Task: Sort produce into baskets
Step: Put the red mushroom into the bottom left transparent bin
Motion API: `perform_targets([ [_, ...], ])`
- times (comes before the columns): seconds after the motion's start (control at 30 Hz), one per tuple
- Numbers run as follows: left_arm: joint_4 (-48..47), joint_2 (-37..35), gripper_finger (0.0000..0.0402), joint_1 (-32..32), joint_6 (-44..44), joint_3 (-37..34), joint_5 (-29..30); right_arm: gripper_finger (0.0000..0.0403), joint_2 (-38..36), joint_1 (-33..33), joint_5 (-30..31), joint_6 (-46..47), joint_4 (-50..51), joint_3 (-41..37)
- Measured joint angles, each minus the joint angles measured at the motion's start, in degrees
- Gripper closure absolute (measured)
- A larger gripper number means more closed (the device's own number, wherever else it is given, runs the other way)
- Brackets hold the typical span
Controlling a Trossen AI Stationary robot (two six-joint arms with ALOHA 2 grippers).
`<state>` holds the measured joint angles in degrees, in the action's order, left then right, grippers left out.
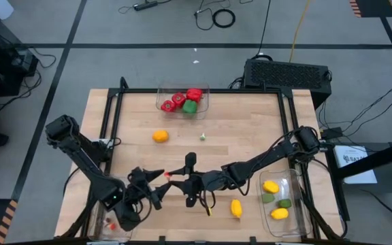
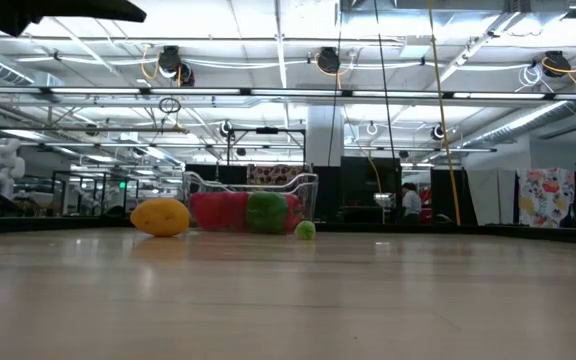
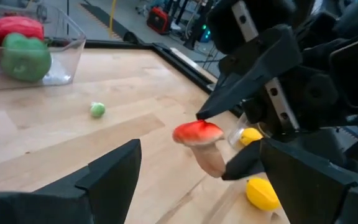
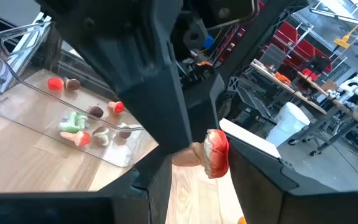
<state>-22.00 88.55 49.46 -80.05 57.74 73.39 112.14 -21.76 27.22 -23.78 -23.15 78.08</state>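
Note:
A small toy mushroom point(image 3: 199, 138) with a red cap and a tan stem hangs above the table's near middle, held by my right gripper point(image 1: 177, 178), which reaches in from the right. My left gripper point(image 3: 207, 186) stands open just to its left, one finger on either side and clear of it; the high view shows that gripper point(image 1: 154, 185) too. The far basket point(image 1: 203, 109) holds red and green peppers. The right basket point(image 1: 292, 218) holds lemons and limes. The near-left basket point(image 4: 17, 106) holds small bits. My right gripper pinches the mushroom between its two fingers, one fingertip point(image 3: 211, 109) on the red cap point(image 3: 191, 130) and the other against the tan stem point(image 3: 209, 160). The fingers come in about level from the table's right. The mushroom is lifted clear of the table.
An orange fruit point(image 1: 160, 136) and a tiny green piece point(image 1: 203, 137) lie on the bare wood mid-table. A lemon point(image 1: 236, 207) lies near the front edge beside the right basket. A black rail point(image 1: 196, 90) frames the table.

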Motion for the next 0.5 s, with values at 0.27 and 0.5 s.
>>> perform_targets([
  [0.27, 0.00, 0.00, 0.0068, -2.38, 1.41, 0.00, -2.30, 0.0254, -0.02, 0.04, 0.03, 0.14, 1.60, 0.00],
  [0.5, -0.01, 0.00, 0.0068, -2.92, 1.47, 0.02, -3.96, 0.0254, -0.02, 0.00, -0.07, 0.14, 1.95, 0.00],
])
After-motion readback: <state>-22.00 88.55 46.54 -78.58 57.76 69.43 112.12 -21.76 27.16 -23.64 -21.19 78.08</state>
